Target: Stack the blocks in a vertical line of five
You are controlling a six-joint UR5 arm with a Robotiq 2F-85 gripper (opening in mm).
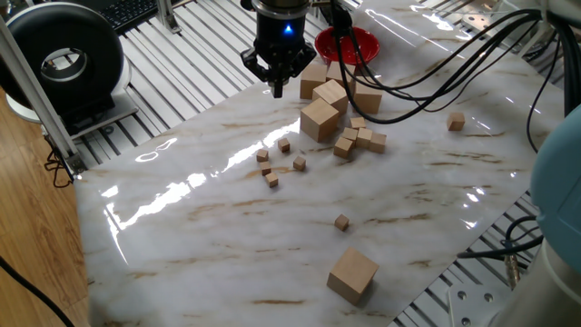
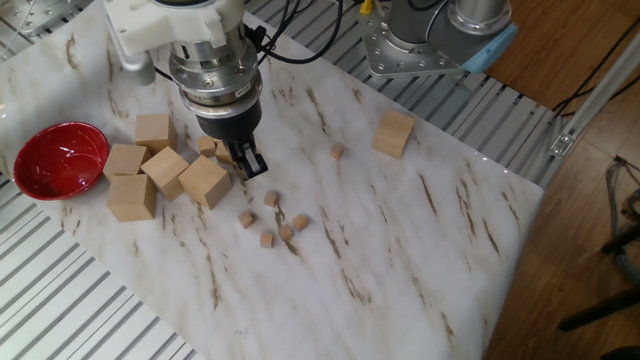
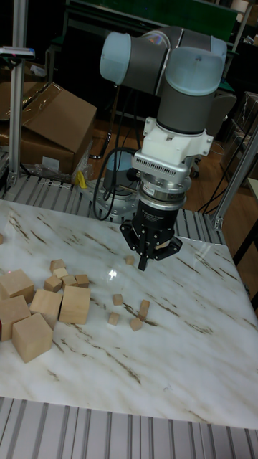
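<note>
Reference landmark: the red bowl (image 1: 347, 43) at the far edge of the marble table (image 1: 209, 236). Positions run from the near edge of one fixed view toward the bowl.

1. Farthest from the bowl, near the table's front edge, one large wooden cube (image 1: 352, 274) rests alone.
2. One tiny block (image 1: 341, 222) lies by itself between that cube and the bowl, well apart from all others.
3. Closer to the bowl, the loose group of tiny blocks (image 1: 275, 163) lies flat on the marble. Five are visible; none is stacked. One pair touches or nearly touches in the tall fixed view.
4. Next toward the bowl, medium cubes (image 1: 359, 140) sit clustered, close to but not touching the big-cube cluster (image 1: 329, 100).
5. The big-cube cluster lies just beside the bowl, on its table side.
6. One medium cube (image 1: 456, 120) stands apart, to the right of the clusters.
7. The gripper (image 1: 278, 88) hangs pointing downward above the table, near the bowl and beside the big-cube cluster. The fingertips appear drawn together with nothing between them; a blue light shows on its body.

Container status: the bowl interior, visible in the other fixed view, shows only glossy red surface with highlights.
</note>
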